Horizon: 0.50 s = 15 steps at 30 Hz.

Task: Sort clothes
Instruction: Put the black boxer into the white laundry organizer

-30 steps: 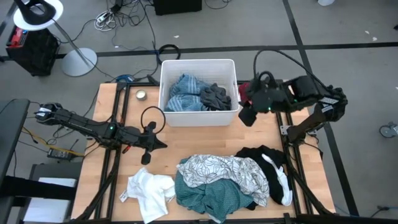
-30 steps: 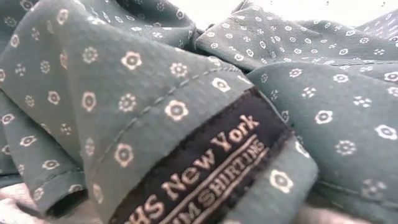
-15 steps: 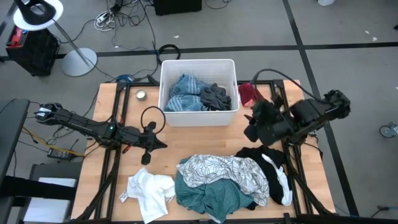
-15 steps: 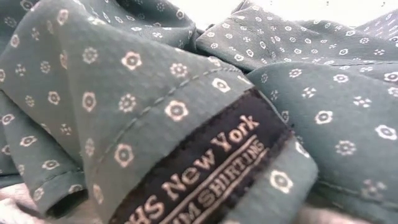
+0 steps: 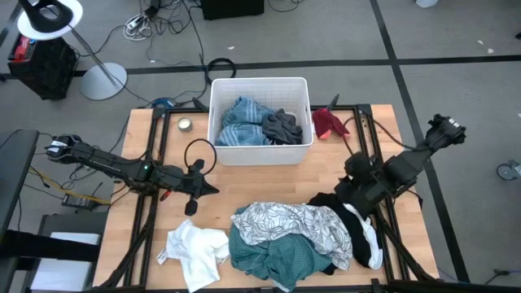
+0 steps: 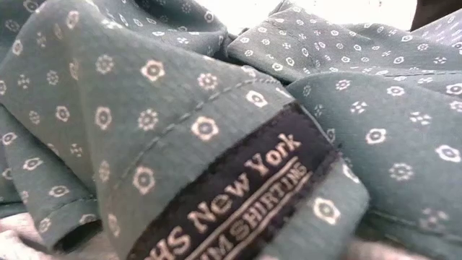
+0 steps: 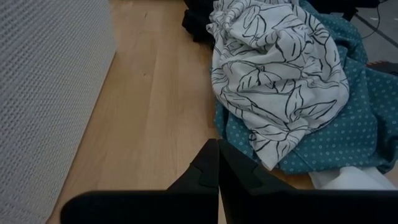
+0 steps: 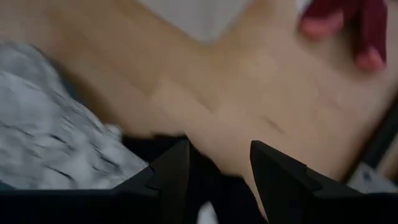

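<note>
A wooden table (image 5: 163, 203) seen from above holds a white plastic bin (image 5: 260, 84) at its far middle and a heap of clothes along its near edge. The right gripper (image 5: 346, 189) hangs over the table's right side, directly above a black garment (image 5: 338, 202), with its two fingers (image 8: 171, 174) spread apart and nothing between them. The step in hand looks like a reach for the next piece to sort. The next move calls for lowering onto the black fabric and pinching a fold of it alone, without catching the white garment with black leaf print (image 5: 293, 224) lying just to its left.

The left gripper (image 5: 195, 183) waits over the bare left-middle of the table, its fingers pressed together and holding nothing.

Inside the bin lie a light blue garment (image 5: 240, 122) and a dark grey one (image 5: 283, 126). A red garment (image 5: 328, 122) sits on the table just right of the bin. In the near heap, a teal garment (image 5: 269, 256) lies under the leaf print piece, with a plain white garment (image 5: 195, 248) to its left.

The table-level camera is filled mostly by teal fabric and a black sewn label (image 6: 238, 195), with a dark shape, likely the right arm, in the top right corner. The right wrist picture is smeared, so whether the fingers already touch the black cloth probably cannot be settled. The heap's lower layers are hidden.
</note>
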Each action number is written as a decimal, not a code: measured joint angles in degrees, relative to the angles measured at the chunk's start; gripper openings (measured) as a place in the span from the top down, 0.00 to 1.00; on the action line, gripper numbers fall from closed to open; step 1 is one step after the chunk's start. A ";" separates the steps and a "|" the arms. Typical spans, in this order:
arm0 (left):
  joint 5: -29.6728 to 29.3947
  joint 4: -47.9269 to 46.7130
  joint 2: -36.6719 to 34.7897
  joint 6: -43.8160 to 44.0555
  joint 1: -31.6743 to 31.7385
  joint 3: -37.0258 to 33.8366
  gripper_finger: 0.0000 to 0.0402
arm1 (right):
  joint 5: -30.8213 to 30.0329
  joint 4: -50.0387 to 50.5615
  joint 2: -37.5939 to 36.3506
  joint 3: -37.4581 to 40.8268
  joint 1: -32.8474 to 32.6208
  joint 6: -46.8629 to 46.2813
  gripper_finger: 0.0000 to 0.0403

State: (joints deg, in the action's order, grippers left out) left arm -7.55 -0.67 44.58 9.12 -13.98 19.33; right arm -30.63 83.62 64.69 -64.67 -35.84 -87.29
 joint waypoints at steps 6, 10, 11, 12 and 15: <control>0.00 0.02 0.00 0.14 -0.02 0.00 0.99 | 10.40 -2.01 0.04 7.26 2.73 -2.75 0.57; 0.02 0.02 0.00 0.15 -0.02 0.00 0.99 | 13.79 -8.49 0.02 11.40 4.75 -0.16 0.57; 0.02 0.05 0.00 0.14 -0.01 0.00 0.99 | 15.02 -10.57 0.02 12.42 5.33 0.97 0.57; 0.02 0.11 0.00 0.14 0.00 0.00 0.99 | 15.78 -12.61 0.02 13.49 5.88 2.29 0.57; 0.02 0.08 0.00 0.14 -0.01 0.00 0.99 | 17.32 -17.67 0.04 16.90 7.17 4.67 0.57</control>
State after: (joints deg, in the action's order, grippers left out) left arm -7.53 -0.58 44.58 9.26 -13.98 19.33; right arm -13.31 65.96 64.73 -47.77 -28.67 -82.62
